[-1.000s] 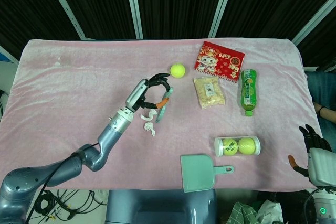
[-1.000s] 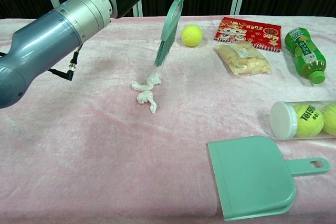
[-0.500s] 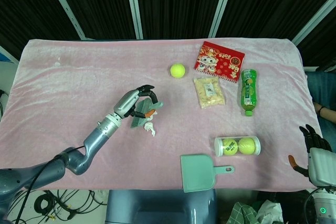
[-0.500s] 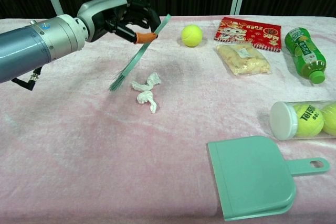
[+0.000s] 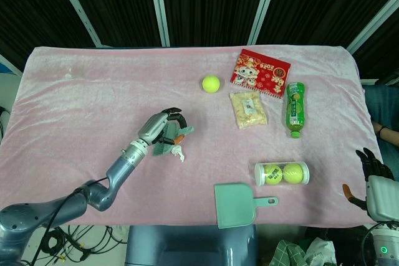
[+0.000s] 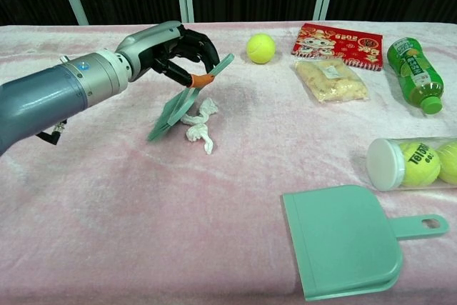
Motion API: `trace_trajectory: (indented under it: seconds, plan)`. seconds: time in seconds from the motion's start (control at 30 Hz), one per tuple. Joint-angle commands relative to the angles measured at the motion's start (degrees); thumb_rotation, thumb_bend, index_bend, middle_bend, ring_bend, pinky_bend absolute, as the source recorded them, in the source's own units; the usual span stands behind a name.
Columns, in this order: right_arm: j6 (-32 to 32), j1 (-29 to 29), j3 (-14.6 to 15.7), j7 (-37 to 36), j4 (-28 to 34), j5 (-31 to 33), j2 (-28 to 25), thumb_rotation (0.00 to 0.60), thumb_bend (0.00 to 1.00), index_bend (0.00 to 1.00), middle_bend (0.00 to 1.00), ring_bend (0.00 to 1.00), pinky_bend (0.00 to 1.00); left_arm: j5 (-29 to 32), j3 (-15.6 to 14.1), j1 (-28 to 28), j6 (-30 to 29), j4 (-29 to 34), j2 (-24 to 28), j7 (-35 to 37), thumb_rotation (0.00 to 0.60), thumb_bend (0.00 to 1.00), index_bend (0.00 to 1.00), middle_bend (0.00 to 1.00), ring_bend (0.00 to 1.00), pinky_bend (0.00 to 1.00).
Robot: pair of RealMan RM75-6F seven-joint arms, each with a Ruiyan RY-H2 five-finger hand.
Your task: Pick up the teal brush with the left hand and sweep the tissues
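Note:
My left hand (image 6: 175, 51) (image 5: 163, 128) grips the teal brush (image 6: 182, 102) (image 5: 166, 144) by its handle, fingers curled round it. The brush slants down to the left, its bristles low over the pink cloth just left of the white tissues (image 6: 200, 124) (image 5: 179, 152). The brush head partly covers the tissues' left side. My right hand (image 5: 372, 167) hangs off the table's right edge in the head view, fingers apart and holding nothing.
A teal dustpan (image 6: 346, 241) lies at the front right of the pink cloth (image 6: 107, 212). A tube of tennis balls (image 6: 410, 162), a green bottle (image 6: 413, 73), a snack bag (image 6: 330, 80), a red calendar (image 6: 341, 42) and a loose tennis ball (image 6: 260, 48) lie to the right and behind.
My left hand has carried the brush down and towards me, from high above the tissues to bristles beside them on their left. The tissues have not visibly moved.

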State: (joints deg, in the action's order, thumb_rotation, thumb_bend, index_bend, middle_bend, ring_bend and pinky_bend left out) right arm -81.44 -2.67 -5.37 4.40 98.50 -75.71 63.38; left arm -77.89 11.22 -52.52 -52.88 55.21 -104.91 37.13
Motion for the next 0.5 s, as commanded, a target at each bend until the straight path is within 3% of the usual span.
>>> trace_trajectory:
  seconds: [0.03,0.23,0.5]
  plan:
    - [0.1,-0.1,0.0,-0.1,0.0,0.0,0.0,0.600,0.24,0.13,0.06,0.15,0.18,-2.9,0.1,0.6,-5.1,-5.7,-5.0,4.1,0.600,0.38,0.60,0.61,0.14,0.14]
    - [0.1,0.0,0.0,-0.2,0.2,0.2,-0.1,0.600,0.24,0.13,0.06,0.15,0.18,-4.9,0.4,0.8,-10.2,-10.2,-10.3,9.1,0.600,0.38,0.61,0.62,0.15,0.16]
    - [0.4,0.0,-0.1,-0.6,0.3,0.4,-0.2,0.600,0.24,0.13,0.06,0.15,0.18,-4.4,3.2,0.2,-14.0,-14.4,-16.5,16.8,0.600,0.38,0.62,0.62,0.16,0.17]
